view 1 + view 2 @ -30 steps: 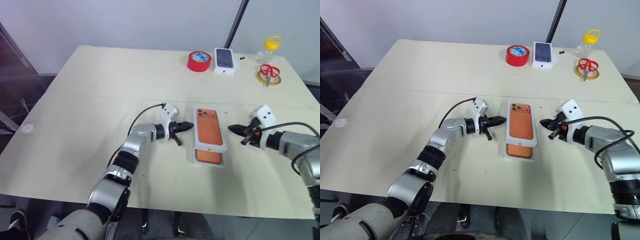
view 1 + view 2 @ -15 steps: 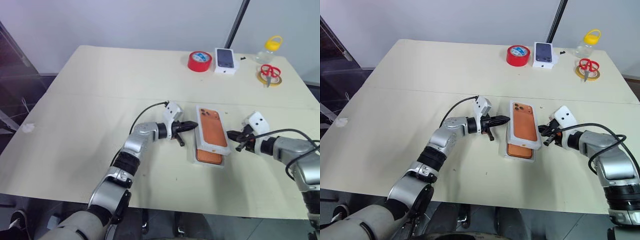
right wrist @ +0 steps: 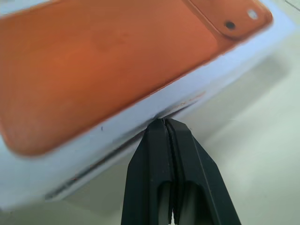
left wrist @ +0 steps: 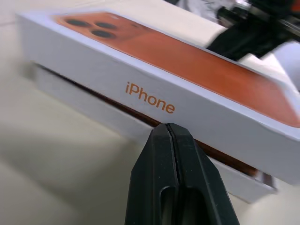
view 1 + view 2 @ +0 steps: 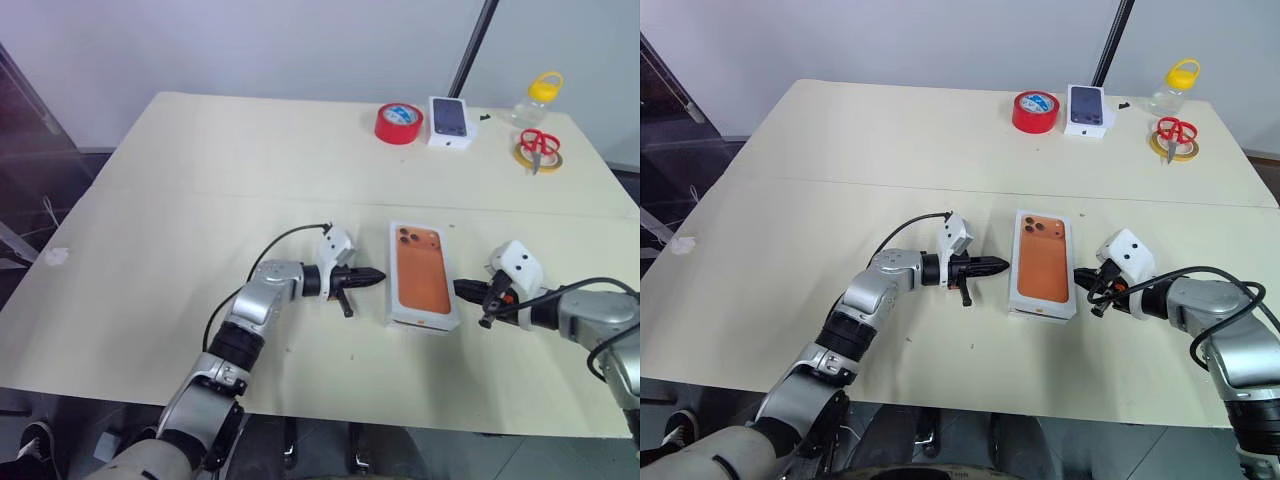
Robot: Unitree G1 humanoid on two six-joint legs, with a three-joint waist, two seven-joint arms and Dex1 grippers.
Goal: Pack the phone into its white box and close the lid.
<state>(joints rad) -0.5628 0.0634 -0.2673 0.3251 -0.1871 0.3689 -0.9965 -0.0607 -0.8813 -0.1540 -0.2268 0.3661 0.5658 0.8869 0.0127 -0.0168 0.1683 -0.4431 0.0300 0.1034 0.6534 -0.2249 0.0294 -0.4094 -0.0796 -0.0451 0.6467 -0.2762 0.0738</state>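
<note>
The phone is hidden from direct sight; by its copper edge showing in the seam under the lid, it seems to lie inside the white box (image 5: 424, 278), which sits on the table (image 5: 200, 200) between the two grippers. The lid (image 4: 154, 70), printed with an orange phone picture, rests squarely over the base but has not sunk fully: the left wrist view shows a dark gap and the base's wall below the lid's rim. The left gripper (image 5: 372, 277) hangs just beside the box's left long side with its fingers pressed together and nothing between them; the right gripper (image 5: 466, 290) points at the right long side, likewise pinched together and empty. The box is probably stiff card with smooth, slippery faces, light but made denser by the phone, and a snug lid tends to settle slowly on trapped air. It likely handles best by pressing down evenly on the lid's flat top or steadying both long sides, since a one-sided push could skew it.
</note>
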